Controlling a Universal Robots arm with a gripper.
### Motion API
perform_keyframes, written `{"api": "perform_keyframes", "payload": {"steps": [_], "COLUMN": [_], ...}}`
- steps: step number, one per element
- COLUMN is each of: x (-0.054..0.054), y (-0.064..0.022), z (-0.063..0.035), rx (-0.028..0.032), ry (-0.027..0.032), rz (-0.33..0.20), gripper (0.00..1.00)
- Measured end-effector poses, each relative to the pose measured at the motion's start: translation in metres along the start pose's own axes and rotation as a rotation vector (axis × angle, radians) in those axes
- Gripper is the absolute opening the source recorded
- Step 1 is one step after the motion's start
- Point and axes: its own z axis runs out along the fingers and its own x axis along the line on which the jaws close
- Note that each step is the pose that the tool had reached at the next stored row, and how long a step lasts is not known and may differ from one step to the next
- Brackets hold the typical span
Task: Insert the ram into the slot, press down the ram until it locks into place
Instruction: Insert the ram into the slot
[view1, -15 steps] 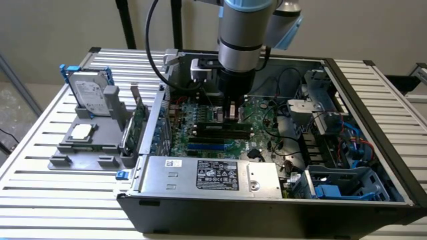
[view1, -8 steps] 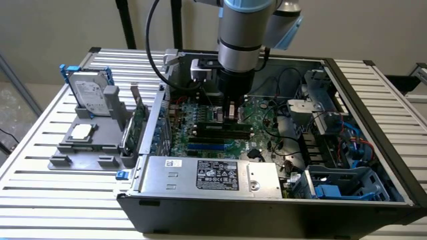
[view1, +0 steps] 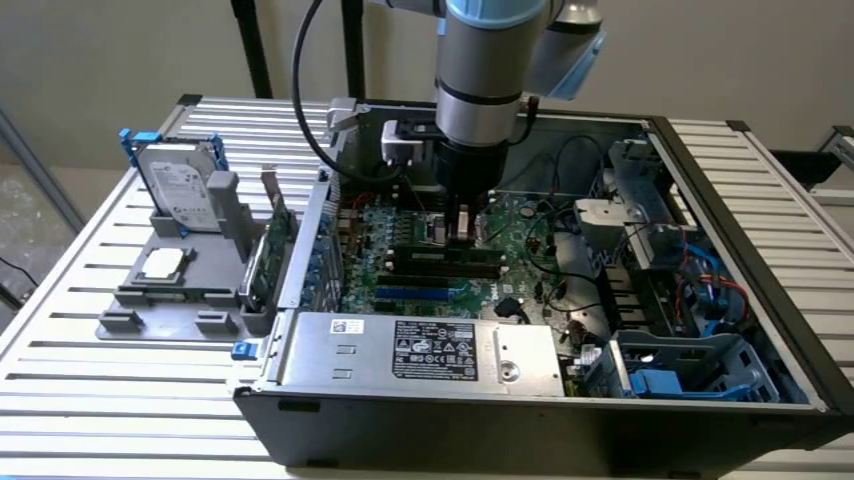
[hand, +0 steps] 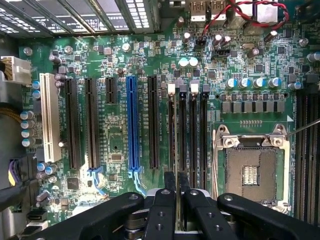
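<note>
Gripping the ram (hand: 176, 145) by its upper edge, the gripper (hand: 176, 186) stands at a narrow setting, with one black finger (hand: 161, 210) on each face of the stick. The ram is upright and seen edge-on as a thin strip running away from the fingertips. It lies lengthwise along the slot (hand: 171, 125), the end one of four parallel black memory sockets, next to a longer black expansion slot (hand: 152, 122). Whether the ram is fully seated cannot be told. The white clip (hand: 171, 89) at the slot's far end is visible.

Beyond these, on the green motherboard (hand: 120, 60):
- a bright blue slot (hand: 132, 122), beside the black expansion slot;
- a white slot (hand: 48, 117), further out on the same side;
- the open processor socket (hand: 250, 172), on the other side of the memory sockets.

From the exterior view, the arm (view1: 487, 60) reaches straight down into the open computer case (view1: 534, 425). A labelled power supply (view1: 427, 350) sits at the case's near edge. A hard drive (view1: 180, 185) stands on a grey fixture (view1: 160, 300) on the slatted table (view1: 80, 400), on the exterior view's left.
</note>
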Motion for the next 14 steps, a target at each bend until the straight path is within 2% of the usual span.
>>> {"api": "perform_keyframes", "payload": {"steps": [14], "x": [-0.0004], "y": [0.0000], "z": [0.0043], "rx": [0.0002], "ry": [0.0028], "rz": [0.000], "gripper": [0.14]}}
